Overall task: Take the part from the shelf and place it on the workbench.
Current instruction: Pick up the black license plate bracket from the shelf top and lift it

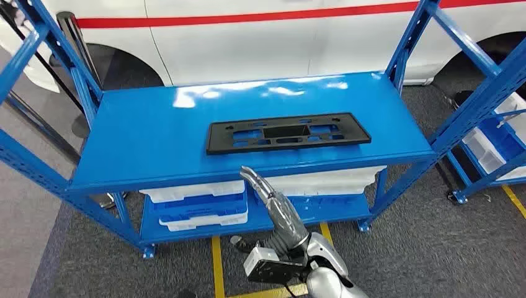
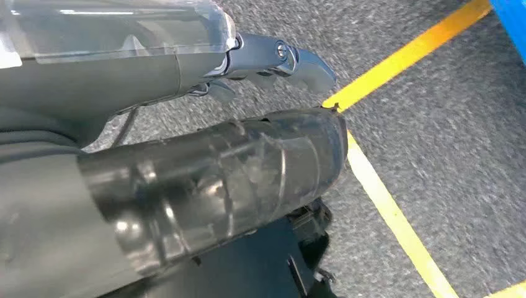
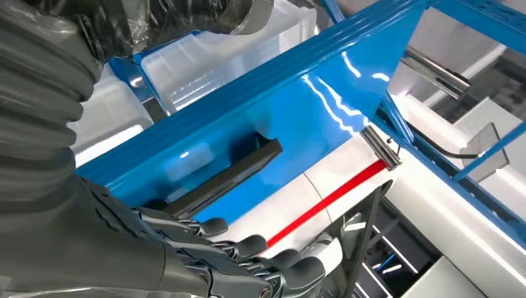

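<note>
A flat black rectangular part [image 1: 288, 133] with cut-outs lies on the top board of the blue shelf [image 1: 155, 136], near its middle. My right hand [image 1: 273, 202] reaches up from below, fingers stretched out and holding nothing, its tips just short of the shelf's front edge and below the part. In the right wrist view the part [image 3: 226, 177] lies on the glossy shelf board [image 3: 298, 118], a short way beyond the fingers [image 3: 248, 248] of my right hand [image 3: 205, 261]. My left hand [image 2: 155, 155] hangs over the grey floor, holding nothing.
White bins [image 1: 198, 202] fill the lower shelf level. Yellow tape lines [image 1: 217, 261] cross the grey floor in front. A second blue rack [image 1: 490, 93] with white bins stands at the right. A white vehicle with a red stripe [image 1: 248, 37] is behind the shelf.
</note>
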Controlling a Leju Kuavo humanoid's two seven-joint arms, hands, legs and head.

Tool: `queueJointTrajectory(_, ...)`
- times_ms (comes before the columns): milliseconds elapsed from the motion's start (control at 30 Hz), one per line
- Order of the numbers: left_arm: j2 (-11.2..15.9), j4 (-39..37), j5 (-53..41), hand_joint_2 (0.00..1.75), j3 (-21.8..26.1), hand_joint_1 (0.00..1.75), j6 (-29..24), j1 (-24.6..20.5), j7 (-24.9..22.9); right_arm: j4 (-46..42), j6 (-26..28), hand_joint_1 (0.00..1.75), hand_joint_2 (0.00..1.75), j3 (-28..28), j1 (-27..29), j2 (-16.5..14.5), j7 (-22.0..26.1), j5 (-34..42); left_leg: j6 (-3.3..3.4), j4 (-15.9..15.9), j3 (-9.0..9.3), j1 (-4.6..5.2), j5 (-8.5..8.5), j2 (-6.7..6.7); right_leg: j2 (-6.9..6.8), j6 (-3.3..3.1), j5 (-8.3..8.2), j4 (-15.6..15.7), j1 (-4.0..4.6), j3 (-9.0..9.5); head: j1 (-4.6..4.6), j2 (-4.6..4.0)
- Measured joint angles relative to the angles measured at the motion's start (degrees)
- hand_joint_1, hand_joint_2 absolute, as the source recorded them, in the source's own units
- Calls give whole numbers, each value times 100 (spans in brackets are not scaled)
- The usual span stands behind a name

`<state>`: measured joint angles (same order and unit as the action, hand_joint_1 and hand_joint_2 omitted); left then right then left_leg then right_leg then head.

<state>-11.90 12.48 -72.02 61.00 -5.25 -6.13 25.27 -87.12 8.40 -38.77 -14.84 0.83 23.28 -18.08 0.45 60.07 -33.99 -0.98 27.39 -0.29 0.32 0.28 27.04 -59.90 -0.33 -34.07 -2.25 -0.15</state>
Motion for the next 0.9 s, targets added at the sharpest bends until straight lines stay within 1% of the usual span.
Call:
queueJointTrajectory(67,6,0,-14,0,-3,0,41,4,3,-12,38,0,175,8,9,14,3,-65,41,-11,3,9,-11,1,1,22,3,3,-15,1,1,0)
queueJointTrajectory(100,9,0,-29,0,-8,0,88,6,9,-29,92,0,175,19,18,27,5,-152,80,-23,6,12,-22,2,-1,44,33,-27,-27,-9,2,0)
queueJointTrajectory(133,13,0,-43,0,-19,0,140,6,17,-51,171,0,175,31,26,38,5,-264,120,-35,8,12,-28,4,-5,65,108,-131,-38,-54,1,0)
queueJointTrajectory(167,15,0,-56,0,-33,0,192,5,27,-72,276,0,175,44,32,47,1,-403,153,-47,11,9,-33,7,-10,82,239,-349,-41,-153,1,0)
queueJointTrajectory(200,18,0,-66,0,-48,0,236,6,37,-87,409,0,175,61,44,56,-14,-571,180,-49,9,15,-30,9,-14,94,408,-683,-41,-306,0,0)
queueJointTrajectory(233,23,0,-73,0,-63,0,266,11,48,-94,564,0,175,82,68,65,-41,-760,200,-48,8,26,-23,11,-17,99,574,-1076,-39,-498,0,0)
queueJointTrajectory(267,28,0,-81,0,-76,0,286,19,58,-96,727,0,175,107,109,76,-74,-962,215,-48,11,41,-17,12,-16,97,685,-1418,-36,-672,1,0)
queueJointTrajectory(300,32,0,-87,0,-87,0,301,31,68,-96,882,0,175,134,158,90,-112,-1160,227,-47,18,58,-9,12,-16,85,699,-1601,-33,-775,1,0)
queueJointTrajectory(333,35,0,-92,0,-96,0,314,45,75,-96,1012,0,175,159,206,105,-141,-1329,236,-47,31,73,-1,10,-16,59,600,-1558,-26,-770,1,0)
queueJointTrajectory(367,37,0,-98,0,-103,0,330,57,80,-97,1104,0,175,178,241,121,-159,-1452,242,-48,50,86,8,8,-16,21,415,-1295,-11,-654,1,0)
queueJointTrajectory(400,38,0,-105,0,-108,0,344,66,84,-103,1159,0,175,196,263,135,-168,-1531,242,-48,71,95,18,6,-16,-28,205,-893,14,-468,1,0)
queueJointTrajectory(433,37,-1,-114,0,-111,0,356,71,86,-112,1187,0,175,212,274,146,-171,-1571,234,-49,87,106,31,7,-22,-78,67,-509,46,-284,1,0)
queueJointTrajectory(467,36,-2,-122,0,-115,0,364,73,90,-124,1200,0,175,225,281,154,-172,-1587,218,-52,94,110,42,7,-26,-115,-10,-220,77,-148,0,0)
queueJointTrajectory(500,35,-3,-129,0,-119,0,367,73,92,-135,1206,0,175,237,288,161,-173,-1595,197,-58,99,111,53,9,-28,-141,-21,-58,103,-75,1,0)
queueJointTrajectory(533,35,-4,-132,0,-121,0,369,74,95,-141,1212,0,175,248,298,167,-174,-1598,172,-72,104,111,61,12,-28,-154,7,-13,118,-55,1,0)
queueJointTrajectory(600,38,-4,-134,0,-126,0,368,73,96,-152,1219,0,175,266,323,174,-178,-1604,119,-82,131,111,86,19,-20,-166,-5,70,93,5,3,0)
queueJointTrajectory(633,40,-4,-135,0,-130,0,368,73,96,-161,1223,0,175,270,331,175,-180,-1605,94,-16,118,111,134,20,-21,-176,-10,120,71,58,3,0)
queueJointTrajectory(667,43,-4,-136,0,-134,0,368,72,96,-169,1229,0,175,273,335,175,-183,-1609,70,168,42,111,234,20,-25,-188,-12,168,49,116,5,0)
queueJointTrajectory(700,45,-4,-136,0,-138,0,367,74,96,-175,1238,0,175,273,341,175,-188,-1627,50,462,-103,102,371,18,-32,-199,-1,195,40,164,6,0)
queueJointTrajectory(733,45,-4,-136,0,-141,0,368,77,96,-178,1253,0,175,273,347,176,-198,-1665,30,829,-300,93,524,16,-34,-210,23,203,41,197,7,0)
queueJointTrajectory(767,45,-4,-136,0,-144,0,369,83,96,-178,1273,0,175,273,358,180,-209,-1724,12,1186,-512,83,634,17,-37,-215,52,201,42,223,8,0)
queueJointTrajectory(800,46,-4,-138,0,-146,0,369,90,96,-177,1295,0,175,273,372,186,-221,-1797,-4,1401,-666,72,644,18,-34,-214,85,197,42,255,8,0)
queueJointTrajectory(833,49,-4,-140,0,-148,0,370,98,96,-177,1321,0,175,273,386,194,-231,-1866,-16,1420,-729,63,541,19,-28,-208,122,191,38,293,8,0)
queueJointTrajectory(867,53,-4,-145,0,-151,0,371,102,96,-177,1346,0,175,275,397,204,-234,-1929,-24,1227,-682,53,335,20,-20,-196,167,182,31,343,9,0)
queueJointTrajectory(900,57,-4,-149,0,-155,0,373,103,96,-177,1370,0,175,277,405,215,-238,-1985,-27,861,-548,43,76,22,-13,-177,222,169,23,400,8,0)
